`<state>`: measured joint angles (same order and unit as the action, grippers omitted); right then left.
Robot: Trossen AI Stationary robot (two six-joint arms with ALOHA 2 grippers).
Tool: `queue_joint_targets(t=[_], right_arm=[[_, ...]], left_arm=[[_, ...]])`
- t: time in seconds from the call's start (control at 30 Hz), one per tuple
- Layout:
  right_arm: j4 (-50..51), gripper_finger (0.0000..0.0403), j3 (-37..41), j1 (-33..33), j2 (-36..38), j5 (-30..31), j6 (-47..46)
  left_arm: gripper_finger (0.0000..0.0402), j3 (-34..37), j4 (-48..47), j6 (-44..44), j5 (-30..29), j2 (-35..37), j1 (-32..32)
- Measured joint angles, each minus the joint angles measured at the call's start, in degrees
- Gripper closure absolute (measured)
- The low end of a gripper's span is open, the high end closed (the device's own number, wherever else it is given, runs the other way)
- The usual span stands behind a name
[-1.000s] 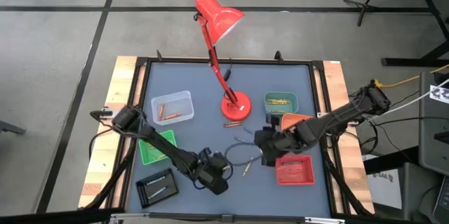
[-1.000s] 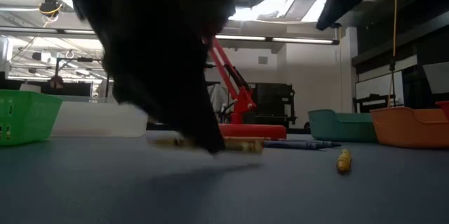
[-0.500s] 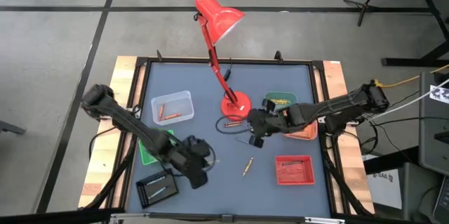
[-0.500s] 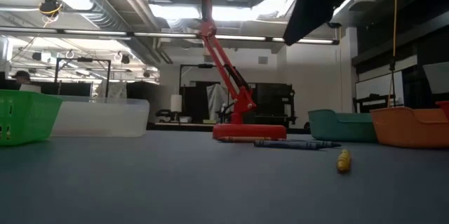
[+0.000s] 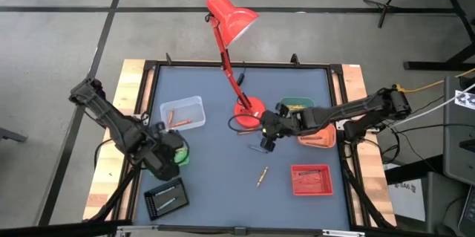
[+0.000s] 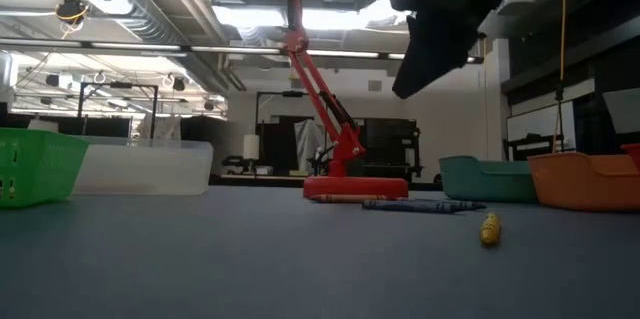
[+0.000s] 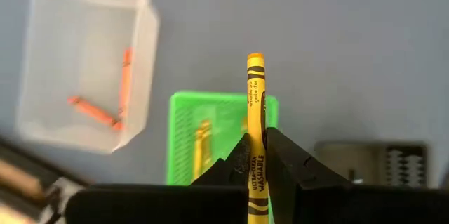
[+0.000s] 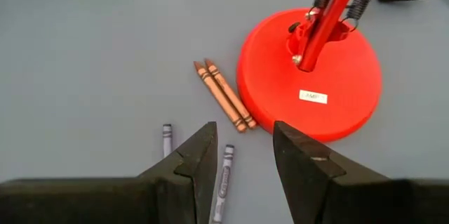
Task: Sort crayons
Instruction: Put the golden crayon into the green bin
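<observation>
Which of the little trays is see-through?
The clear tray at the table's left, holding orange crayons; the others are coloured green, teal, orange, red or black.

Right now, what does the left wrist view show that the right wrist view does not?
Only the left wrist view shows the left gripper shut on a yellow crayon, above the green tray, with the clear tray holding orange crayons and the black tray nearby. Only the right wrist view shows the open right gripper, the red lamp base, two orange crayons touching it, and two blue-purple crayons. Both share the grey table.
</observation>
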<state>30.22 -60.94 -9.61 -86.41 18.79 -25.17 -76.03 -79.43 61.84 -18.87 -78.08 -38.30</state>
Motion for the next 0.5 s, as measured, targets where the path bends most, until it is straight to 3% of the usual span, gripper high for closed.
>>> queue_joint_targets(t=[0.23,0.5], right_arm=[[-5.8,0.0265,4.0,-0.1,0.0,0.0,0.0],[-7.4,0.0265,5.4,-0.1,0.0,0.0,0.0]], left_arm=[[0.0391,5.4,-1.4,5.4,-0.4,0.0,-4.8],[0.0391,17.2,8.5,10.7,0.3,0.0,-9.1]])
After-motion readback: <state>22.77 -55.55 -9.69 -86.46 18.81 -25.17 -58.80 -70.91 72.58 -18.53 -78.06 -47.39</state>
